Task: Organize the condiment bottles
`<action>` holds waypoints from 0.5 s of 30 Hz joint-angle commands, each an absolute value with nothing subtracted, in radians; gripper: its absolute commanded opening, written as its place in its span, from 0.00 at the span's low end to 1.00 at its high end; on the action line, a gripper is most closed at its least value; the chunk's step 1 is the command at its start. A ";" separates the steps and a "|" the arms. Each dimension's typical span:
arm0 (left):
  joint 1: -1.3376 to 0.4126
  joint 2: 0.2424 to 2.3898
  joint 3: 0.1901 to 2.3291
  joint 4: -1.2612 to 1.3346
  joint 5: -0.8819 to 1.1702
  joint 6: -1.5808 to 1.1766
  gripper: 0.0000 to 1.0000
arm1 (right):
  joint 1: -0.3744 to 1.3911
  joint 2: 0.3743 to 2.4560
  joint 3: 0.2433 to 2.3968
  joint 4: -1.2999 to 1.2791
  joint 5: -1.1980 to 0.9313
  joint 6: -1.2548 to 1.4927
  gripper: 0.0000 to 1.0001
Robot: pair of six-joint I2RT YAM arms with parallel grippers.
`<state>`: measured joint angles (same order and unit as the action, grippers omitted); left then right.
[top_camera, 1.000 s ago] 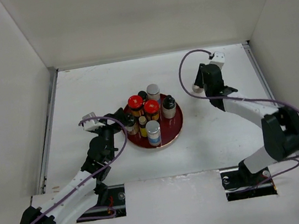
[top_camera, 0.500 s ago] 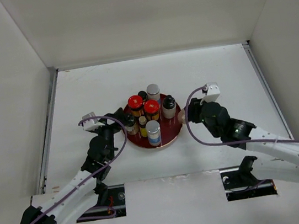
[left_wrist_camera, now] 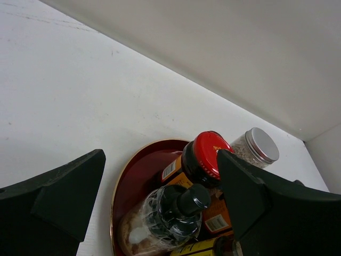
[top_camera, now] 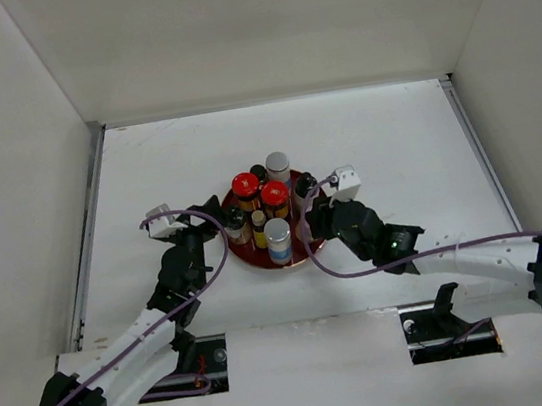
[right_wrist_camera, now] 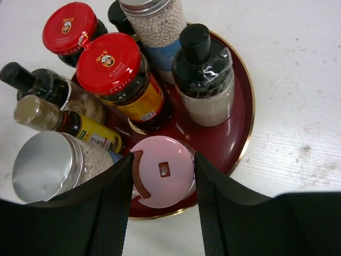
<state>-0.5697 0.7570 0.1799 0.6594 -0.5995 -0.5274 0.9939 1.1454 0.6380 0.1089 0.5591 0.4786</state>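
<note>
Several condiment bottles stand on a round dark-red plate (top_camera: 250,254). They include two red-lidded jars (right_wrist_camera: 114,64), a silver-lidded jar of white beads (right_wrist_camera: 154,16), a black-capped white bottle (right_wrist_camera: 205,80), a yellow bottle (right_wrist_camera: 69,124), a white-and-blue cylinder (right_wrist_camera: 45,165) and a black-capped dark bottle (left_wrist_camera: 178,210). My right gripper (right_wrist_camera: 162,178) is shut on a pink-capped bottle (right_wrist_camera: 162,170), held over the plate's near inner edge (right_wrist_camera: 234,133). My left gripper (top_camera: 214,216) is open at the plate's left side, its jaws above and to the left of the black-capped dark bottle without touching it.
White walls enclose the white table on the left, back and right. The right arm (top_camera: 461,262) lies across the table to the right of the plate. A purple cable (top_camera: 214,261) loops beside the left arm.
My right gripper has swung from the far right of the table to the plate's right front side, carrying the pink-capped bottle. The left arm has not moved.
</note>
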 commanded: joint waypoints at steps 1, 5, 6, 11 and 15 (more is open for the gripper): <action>-0.564 0.778 0.178 0.724 -0.609 -0.535 0.87 | 0.979 1.202 0.650 0.265 0.548 0.431 0.40; -0.561 0.804 0.186 0.724 -0.618 -0.534 1.00 | 0.972 1.288 0.663 0.302 0.548 0.396 0.40; -0.561 0.805 0.187 0.718 -0.623 -0.532 1.00 | 0.972 1.305 0.664 0.302 0.548 0.391 0.40; -0.558 0.818 0.202 0.710 -0.655 -0.540 1.00 | 0.973 1.344 0.669 0.319 0.555 0.357 0.45; -0.555 0.842 0.225 0.675 -0.647 -0.567 1.00 | 0.972 1.335 0.660 0.347 0.545 0.347 0.63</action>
<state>-0.5610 0.8322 0.1818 0.6601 -0.6327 -0.5362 0.9756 1.3441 0.6403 0.2581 0.5488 0.3725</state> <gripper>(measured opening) 0.997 0.616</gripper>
